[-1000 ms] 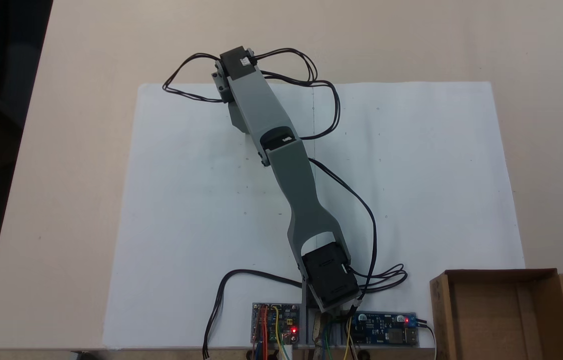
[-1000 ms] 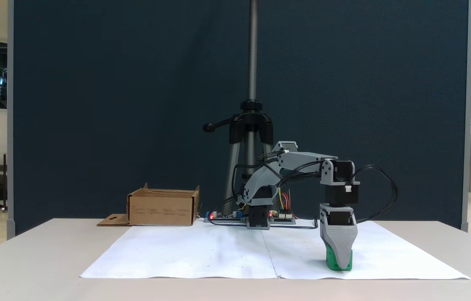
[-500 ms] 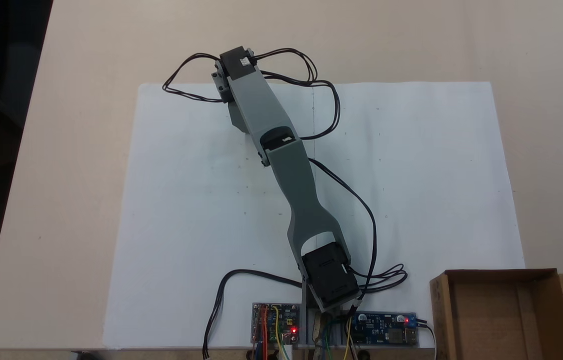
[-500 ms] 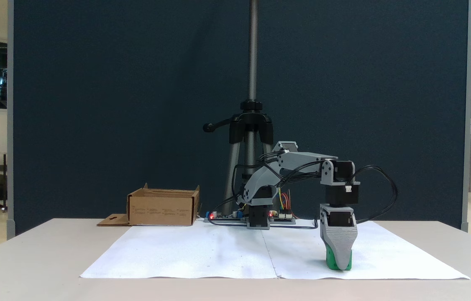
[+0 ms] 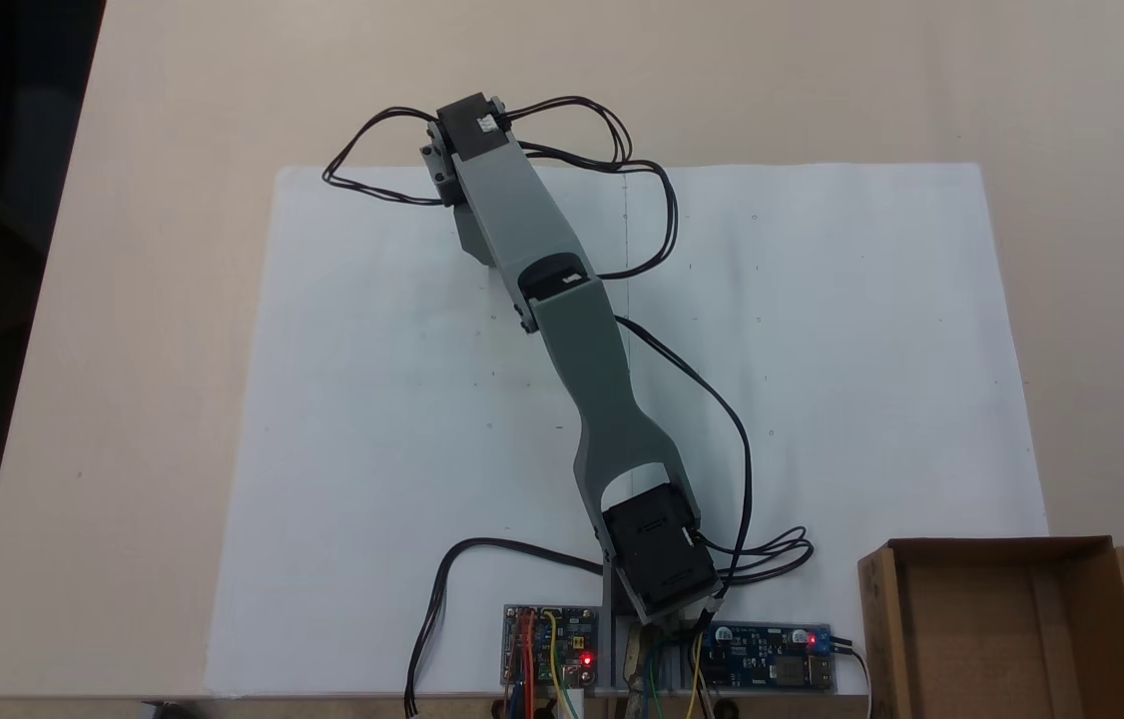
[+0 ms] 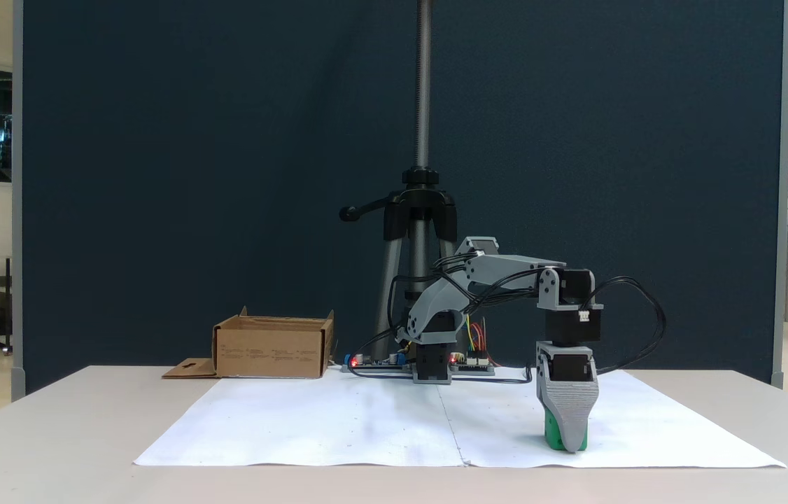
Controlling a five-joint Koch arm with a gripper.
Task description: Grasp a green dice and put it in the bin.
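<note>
the gripper [image 6: 568,442] points straight down with its grey jaw covering the green dice [image 6: 552,436]; whether it grips, i cannot tell. the dice sits low on the white paper [image 6: 338,427], well apart from the bin [image 6: 271,348] beyond the paper's far corner.

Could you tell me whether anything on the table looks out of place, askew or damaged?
Nothing stands out. The tool is down over the green dice on the white paper, the bin stands upright and unhurt beside the control boards, and the cables hang loose but not snagged.
</note>
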